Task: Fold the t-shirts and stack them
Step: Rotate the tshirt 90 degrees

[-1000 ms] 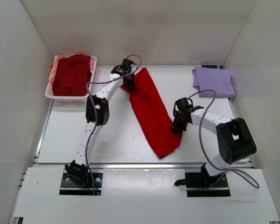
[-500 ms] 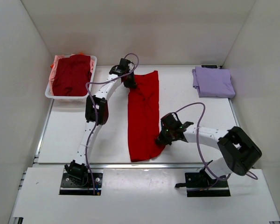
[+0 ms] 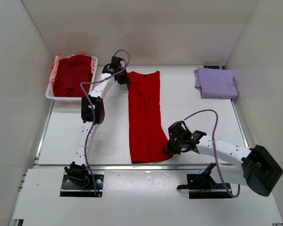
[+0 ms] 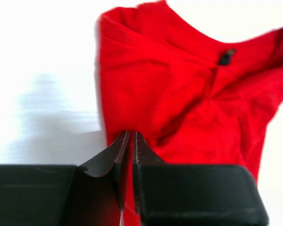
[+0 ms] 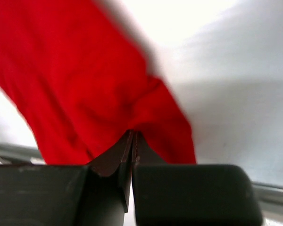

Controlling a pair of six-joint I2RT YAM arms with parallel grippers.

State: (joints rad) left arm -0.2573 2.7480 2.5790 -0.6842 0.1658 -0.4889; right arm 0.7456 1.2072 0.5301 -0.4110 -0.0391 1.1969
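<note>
A bright red t-shirt [image 3: 145,115] lies as a long folded strip down the middle of the table, collar at the far end. My left gripper [image 3: 124,79] is shut on its far left corner; in the left wrist view the gripper [image 4: 131,134] pinches red cloth [image 4: 179,89] below the collar tag. My right gripper [image 3: 169,147] is shut on the near right corner; in the right wrist view the gripper [image 5: 132,134] pinches the hem [image 5: 75,84]. A folded pale lavender t-shirt [image 3: 216,83] lies at the far right. A dark maroon t-shirt [image 3: 72,74] fills the basket over pink cloth [image 3: 56,63].
The white plastic basket [image 3: 51,93] stands at the far left by the wall. White walls close in the table on three sides. A metal rail [image 3: 141,165] runs along the table's near edge, just in front of the shirt's hem.
Both grippers have swung the red shirt from a diagonal lie to a straight one. The left gripper moved left at the far end; the right gripper moved nearer and to the left with the hem.
</note>
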